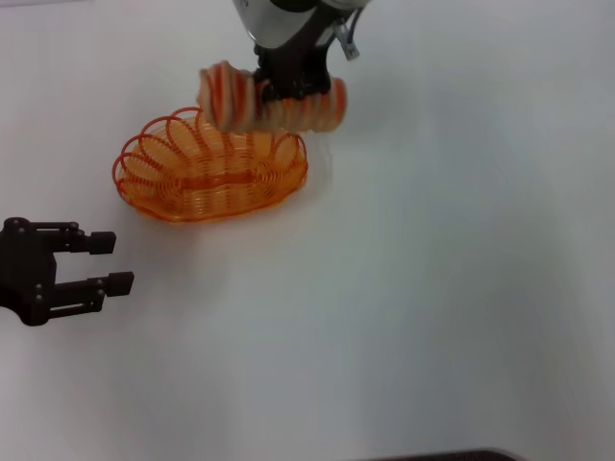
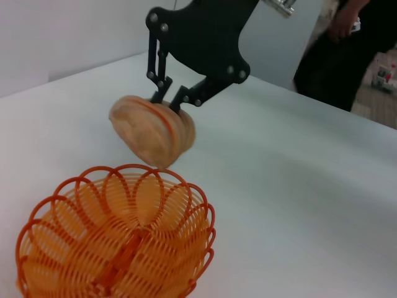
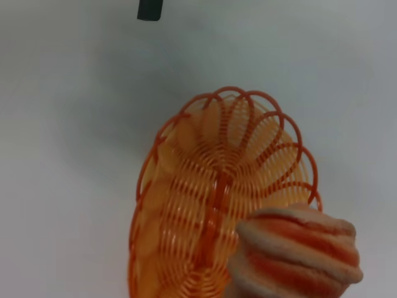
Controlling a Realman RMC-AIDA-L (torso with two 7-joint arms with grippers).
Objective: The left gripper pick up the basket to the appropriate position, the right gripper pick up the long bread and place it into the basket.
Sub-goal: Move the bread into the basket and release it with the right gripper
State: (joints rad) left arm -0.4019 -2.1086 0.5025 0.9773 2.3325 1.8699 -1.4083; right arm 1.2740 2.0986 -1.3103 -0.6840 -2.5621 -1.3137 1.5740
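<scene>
The orange wire basket (image 1: 211,171) sits empty on the white table, left of centre. Just above its far rim hangs the long bread (image 1: 274,101), pale tan with orange-red ridges, with my right gripper (image 1: 288,94) shut on its middle from above. The left wrist view shows the bread (image 2: 152,130) end-on under the right gripper (image 2: 167,102), beyond the basket (image 2: 118,242). In the right wrist view the bread (image 3: 298,251) overlaps the basket (image 3: 217,186) rim. My left gripper (image 1: 120,262) stands open near the table's left side, apart from the basket, holding nothing.
The table (image 1: 442,288) is plain white. In the left wrist view, a person in dark clothes (image 2: 347,49) stands beyond the table's far edge. A black fingertip (image 3: 149,9) shows at the edge of the right wrist view.
</scene>
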